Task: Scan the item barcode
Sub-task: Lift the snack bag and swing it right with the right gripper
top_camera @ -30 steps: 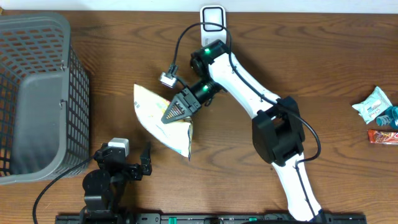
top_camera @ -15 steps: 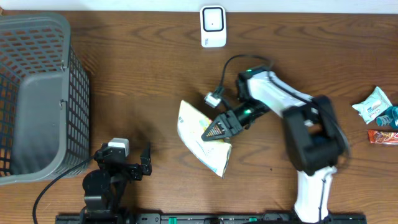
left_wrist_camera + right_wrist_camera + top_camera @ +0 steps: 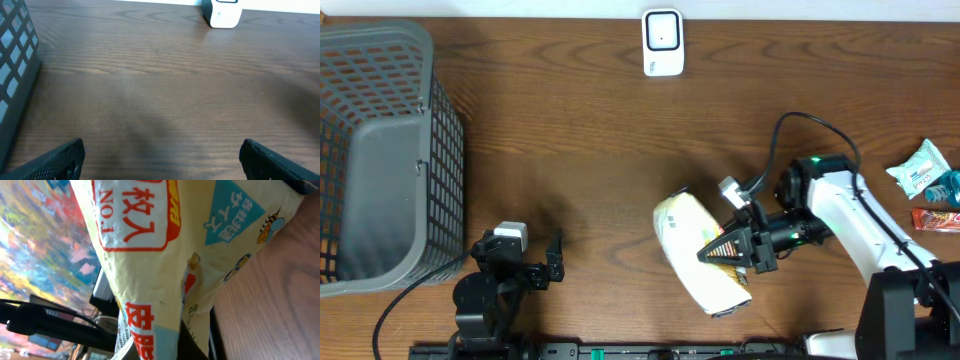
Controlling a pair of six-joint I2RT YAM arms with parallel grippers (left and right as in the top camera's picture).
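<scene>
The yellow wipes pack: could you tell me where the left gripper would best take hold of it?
Probably its free left end, coming from the left. The yellow wipes pack is slanted and the shut right gripper pinches its right edge at mid-length, so that end is clear and faces the open left gripper.

right pincer (image 3: 717,253) clamped (left pincer (image 3: 162,161) wide)

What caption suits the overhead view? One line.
Right hand shut on a yellow wipes pack, held apart from the white scanner; left hand open, empty.

Yellow wipes pack (image 3: 685,235) with red lettering, grey mesh basket (image 3: 446,150), brown woodgrain table (image 3: 570,130).
</scene>
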